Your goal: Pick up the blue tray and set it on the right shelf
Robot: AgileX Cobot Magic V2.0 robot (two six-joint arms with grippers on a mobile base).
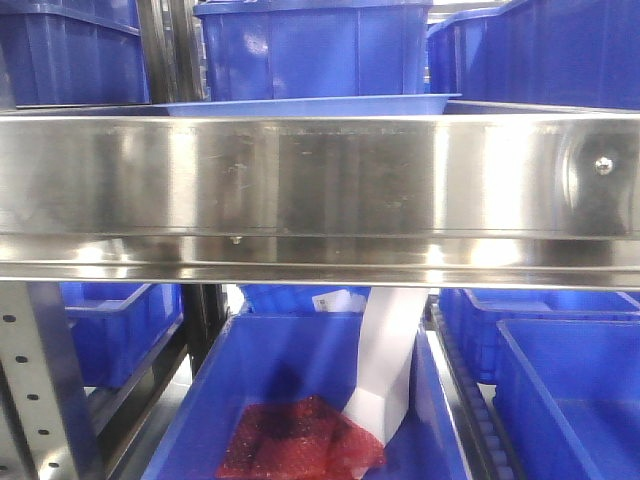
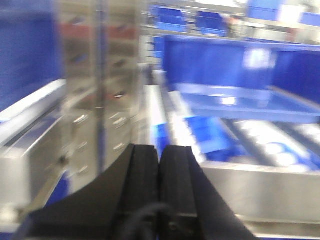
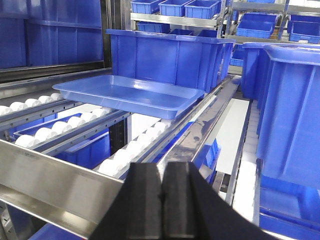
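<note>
Left gripper (image 2: 159,165) at the bottom of its wrist view: fingers pressed flat together, nothing between them, well short of the rack. Picture blurred, so little finer detail.

Centre, 1 blue tray (image 3: 131,94) resting on the white rollers (image 3: 131,150) of the right shelf (image 1: 320,185), just in front of a deep blue bin (image 3: 167,57) and apparently touching or nearly touching it; cannot tell which. In the front view only the tray's rim (image 1: 310,104) peeks above the broad steel front rail. Tray empty. Judged already placed on the shelf, free of both grippers.

Right gripper (image 3: 163,187): also fully closed, holding nothing, hanging near the front rail and apart from the tray.

Handling, as a judgement: thin glossy plastic, so probably light, somewhat flexible across its width and slippery under the pads. Best taken by the flared rim on a long side, 1 gripper per side, pinching the rim rather than the sloped wall. Likely to roll freely on the rollers if nudged.

Counts: 1 light-blue tray; 2 grippers, both closed and empty; 3 deep bins along the upper level in the front view, more bins below and on racks behind, too many and too overlapped to count surely; 1 red mesh piece (image 1: 300,440) in the lower bin.
</note>
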